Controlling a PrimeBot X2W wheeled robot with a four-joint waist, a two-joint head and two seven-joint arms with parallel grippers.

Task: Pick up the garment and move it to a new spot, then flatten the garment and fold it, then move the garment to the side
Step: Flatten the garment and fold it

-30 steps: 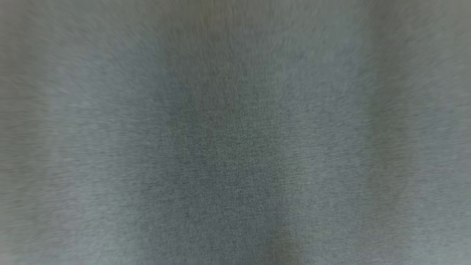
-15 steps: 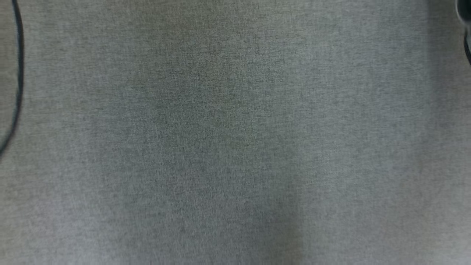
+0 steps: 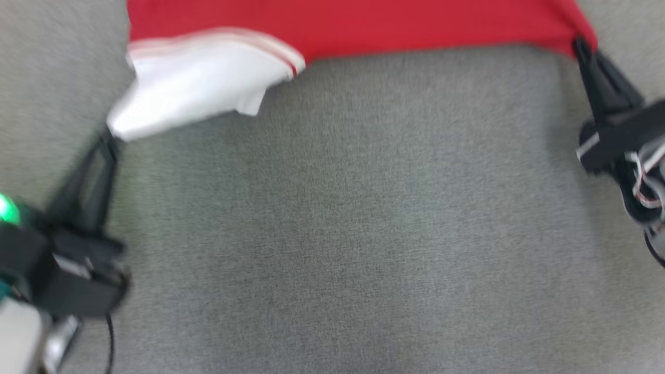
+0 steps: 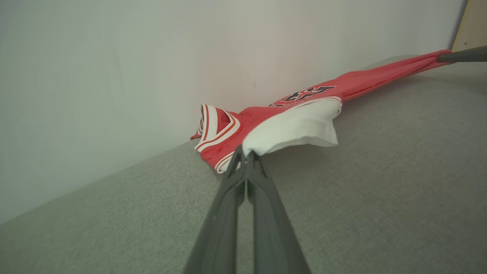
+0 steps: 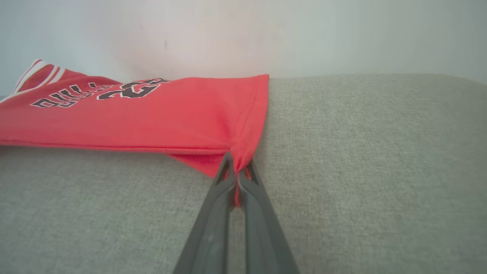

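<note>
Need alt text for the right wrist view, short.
The right gripper is shut on a corner of the red garment, which lies on a grey fabric surface. Dark lettering shows on it; a pale wall stands behind.

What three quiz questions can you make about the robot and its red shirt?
1. True or false: the left gripper is shut on a white part of the garment.
2. Which colour is the corner that the right gripper pinches? A red, B blue, C green.
3. Fill in: the garment rests on a ___ fabric surface.
Key: 1 true; 2 A; 3 grey.
</note>
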